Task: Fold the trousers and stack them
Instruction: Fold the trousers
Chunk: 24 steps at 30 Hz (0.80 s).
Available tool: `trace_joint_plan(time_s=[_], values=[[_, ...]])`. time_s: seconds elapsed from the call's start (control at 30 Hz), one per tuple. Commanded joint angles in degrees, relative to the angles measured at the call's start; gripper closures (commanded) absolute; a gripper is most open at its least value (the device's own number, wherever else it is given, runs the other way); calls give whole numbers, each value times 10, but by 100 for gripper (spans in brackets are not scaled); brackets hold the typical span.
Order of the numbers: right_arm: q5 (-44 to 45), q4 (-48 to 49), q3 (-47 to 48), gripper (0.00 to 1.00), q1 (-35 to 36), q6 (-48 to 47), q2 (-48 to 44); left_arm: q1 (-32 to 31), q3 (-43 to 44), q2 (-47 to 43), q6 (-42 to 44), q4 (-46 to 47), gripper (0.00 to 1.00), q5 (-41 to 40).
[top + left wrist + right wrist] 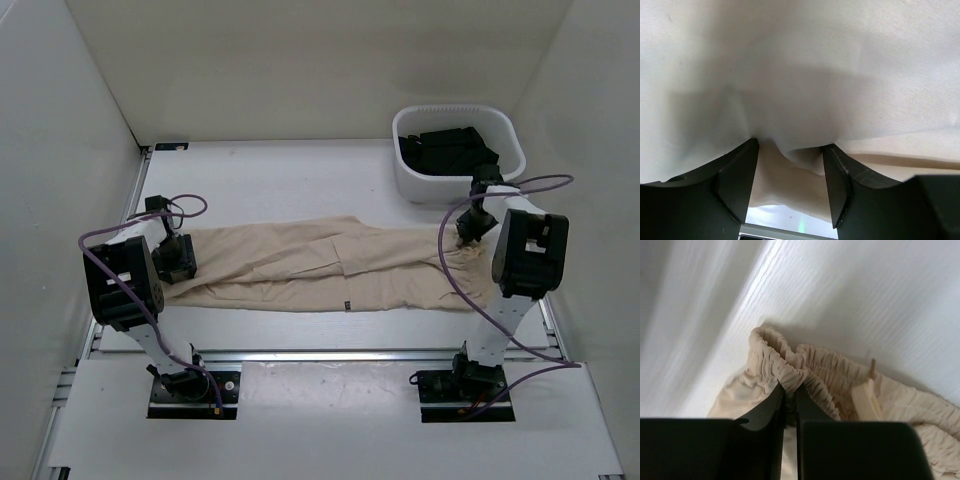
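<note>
1 pair of beige trousers (330, 268) lies stretched flat across the middle of the table (260, 180), legs towards the left of the frame, gathered waistband at the right. My right gripper (790, 389) is pinched on the waistband's edge, fingers almost together. My left gripper (789, 150) sits at the leg ends, its 2 fingers apart with cloth draped between them. A white basket (452, 108) of black garments (445, 150) stands upper right.
</note>
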Motion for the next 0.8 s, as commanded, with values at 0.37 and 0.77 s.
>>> trace_joint_plan(time_s=[0.37, 0.77], values=[[-41, 233, -477, 58, 2, -67, -550, 9, -62, 99, 3, 61, 35, -73], [63, -77, -484, 13, 2, 162, -878, 14, -57, 94, 3, 56, 35, -68]])
